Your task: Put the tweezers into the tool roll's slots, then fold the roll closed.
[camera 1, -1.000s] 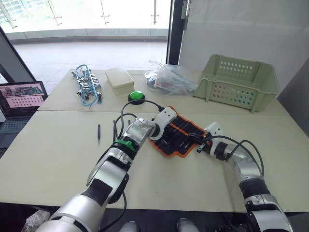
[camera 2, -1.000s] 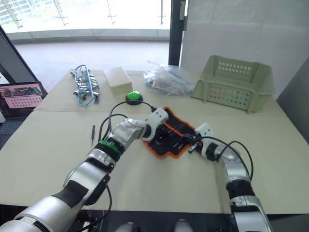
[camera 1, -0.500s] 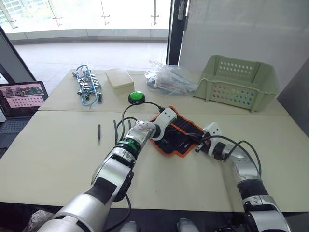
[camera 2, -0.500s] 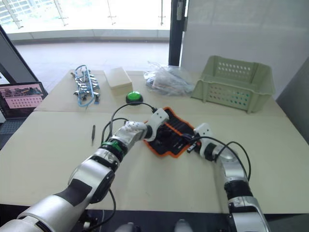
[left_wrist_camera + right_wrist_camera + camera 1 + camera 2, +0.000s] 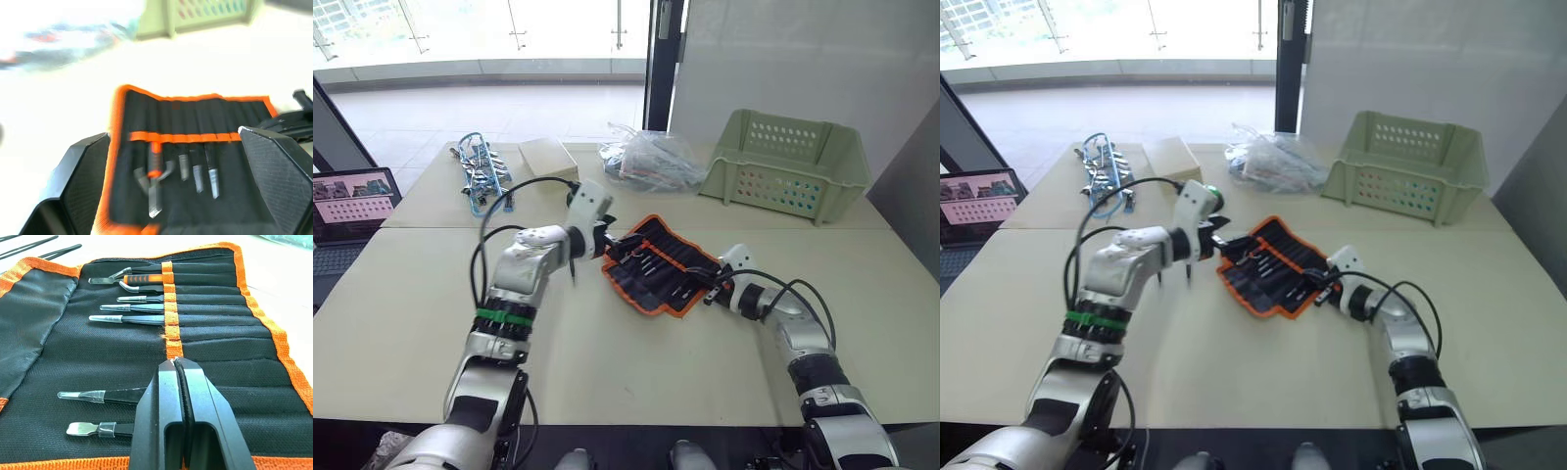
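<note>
The right pincer sits low at centre right of the head view, fingers pressed together on the roll's near orange edge. The left pincer, fingers apart and empty, is lifting quickly away from the roll's left corner. The roll lies unfolded at frame centre on the pale worktop, woven black fabric with orange binding. Slim tweezers with pale tips sit tucked in the slots under an orange band; two more lie nearer the right pincer. In the upper part, from right to left: a perforated green plastic basket, crinkled clear bags, a cream box, a blue cable tangle. A laptop shows at the left edge.
</note>
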Controlling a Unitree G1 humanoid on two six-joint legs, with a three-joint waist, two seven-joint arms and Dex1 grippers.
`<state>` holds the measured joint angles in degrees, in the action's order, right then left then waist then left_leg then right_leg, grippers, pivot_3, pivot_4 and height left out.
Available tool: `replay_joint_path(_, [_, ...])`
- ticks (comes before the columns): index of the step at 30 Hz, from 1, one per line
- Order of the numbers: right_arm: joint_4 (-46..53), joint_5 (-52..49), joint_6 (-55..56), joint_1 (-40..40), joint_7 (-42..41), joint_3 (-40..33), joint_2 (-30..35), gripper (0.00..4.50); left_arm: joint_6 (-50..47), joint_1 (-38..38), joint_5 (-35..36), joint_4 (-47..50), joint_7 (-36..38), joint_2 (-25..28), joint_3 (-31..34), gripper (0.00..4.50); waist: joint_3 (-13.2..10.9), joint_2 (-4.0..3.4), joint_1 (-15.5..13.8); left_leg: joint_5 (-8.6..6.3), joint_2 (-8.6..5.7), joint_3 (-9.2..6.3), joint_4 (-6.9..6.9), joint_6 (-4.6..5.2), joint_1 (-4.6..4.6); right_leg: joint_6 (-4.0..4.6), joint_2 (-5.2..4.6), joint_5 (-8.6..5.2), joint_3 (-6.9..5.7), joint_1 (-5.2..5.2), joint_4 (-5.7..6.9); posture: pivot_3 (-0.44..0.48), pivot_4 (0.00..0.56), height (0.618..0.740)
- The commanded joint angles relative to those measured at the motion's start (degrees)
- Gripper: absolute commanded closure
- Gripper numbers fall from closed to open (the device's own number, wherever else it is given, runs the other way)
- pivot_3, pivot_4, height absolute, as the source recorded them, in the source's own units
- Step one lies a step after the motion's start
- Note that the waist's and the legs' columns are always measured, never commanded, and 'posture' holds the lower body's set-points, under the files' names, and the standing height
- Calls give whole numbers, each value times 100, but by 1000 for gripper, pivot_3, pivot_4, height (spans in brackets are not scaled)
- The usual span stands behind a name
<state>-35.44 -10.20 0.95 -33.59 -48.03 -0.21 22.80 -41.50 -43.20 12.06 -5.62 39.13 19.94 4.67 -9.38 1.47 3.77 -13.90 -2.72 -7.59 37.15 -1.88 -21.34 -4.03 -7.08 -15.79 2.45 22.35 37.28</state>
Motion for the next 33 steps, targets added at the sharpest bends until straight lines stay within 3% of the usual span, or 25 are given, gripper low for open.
replay_joint_path(1, [-262,126,-1,35,3,14,64,4500,66,671,274,1039,-372,256,781,42,0,0,-9,0,-1,0,1,0,0,1,0,0,0,-3,-4,0,150,740])
replay_joint_path(5, [-401,130,66,-12,-64,3,105,4500,400,1975,414,1930,-759,430,1736,42,0,0,-33,-1,0,1,1,0,4,3,-1,2,1,-7,-10,0,150,740])
replay_joint_path(9, [-604,149,140,-117,-131,5,136,4500,647,2989,564,2472,-1002,354,2173,42,0,1,-108,-2,1,2,0,1,4,7,-2,4,1,-7,-11,0,150,740])
replay_joint_path(18, [-976,193,307,-315,-299,40,140,4500,2263,5358,439,3107,-1638,-664,2565,42,1,2,-143,-4,7,12,-9,2,13,12,-1,11,3,-15,-19,0,150,740])
replay_joint_path(23, [-1028,186,346,-325,-368,27,168,4500,2980,6174,567,3063,-1783,-1063,2647,42,2,4,-156,-4,10,18,-10,2,15,13,1,11,2,-21,-23,0,150,740])
replay_joint_path(33, [-1071,229,347,-350,-514,58,254,4500,3630,6731,451,2974,-2039,-1354,2283,42,2,4,-168,-4,11,22,-11,3,15,12,2,11,0,-23,-26,0,150,740])
